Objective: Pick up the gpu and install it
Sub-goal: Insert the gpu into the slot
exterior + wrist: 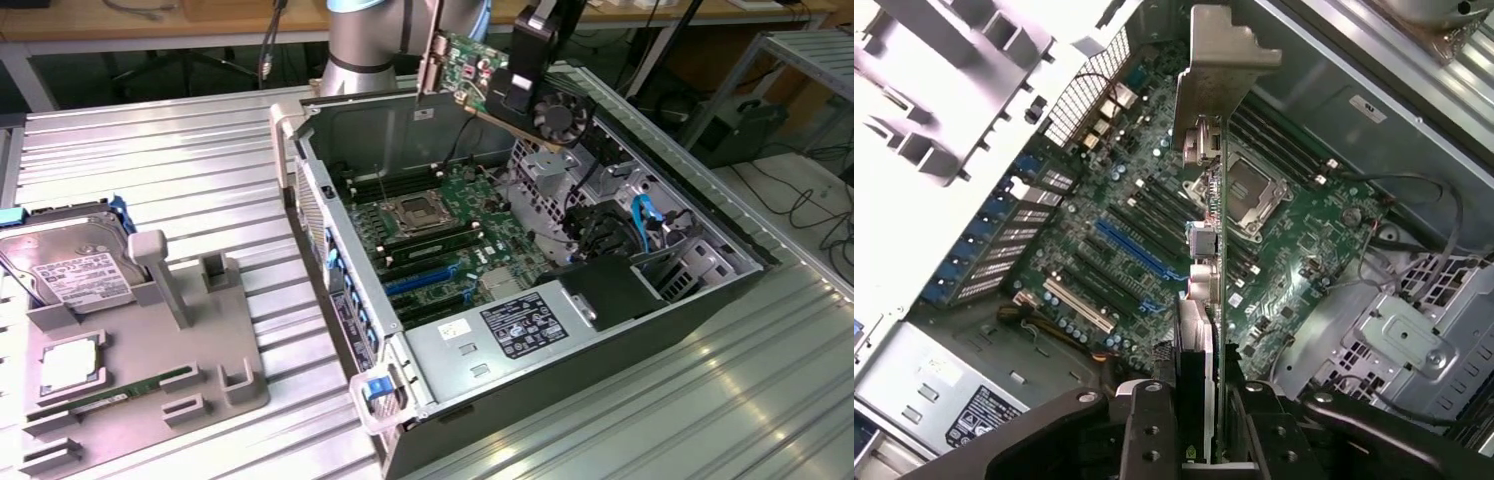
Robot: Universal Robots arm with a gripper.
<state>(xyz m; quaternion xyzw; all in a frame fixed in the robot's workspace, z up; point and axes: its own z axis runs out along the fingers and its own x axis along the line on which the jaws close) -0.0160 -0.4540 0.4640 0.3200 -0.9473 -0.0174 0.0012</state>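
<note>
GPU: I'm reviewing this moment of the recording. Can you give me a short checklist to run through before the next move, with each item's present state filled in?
1. GPU held by the gripper: ok, the fingers are clamped on the card.
2. Card clear of the computer case: ok, it hangs above the open side.
3. Blue slot on the motherboard free: ok, it looks empty.
4. Card edge lined up with that slot: cannot tell.
5. Black cables away from the slot: ok, they lie off to one side.
</note>
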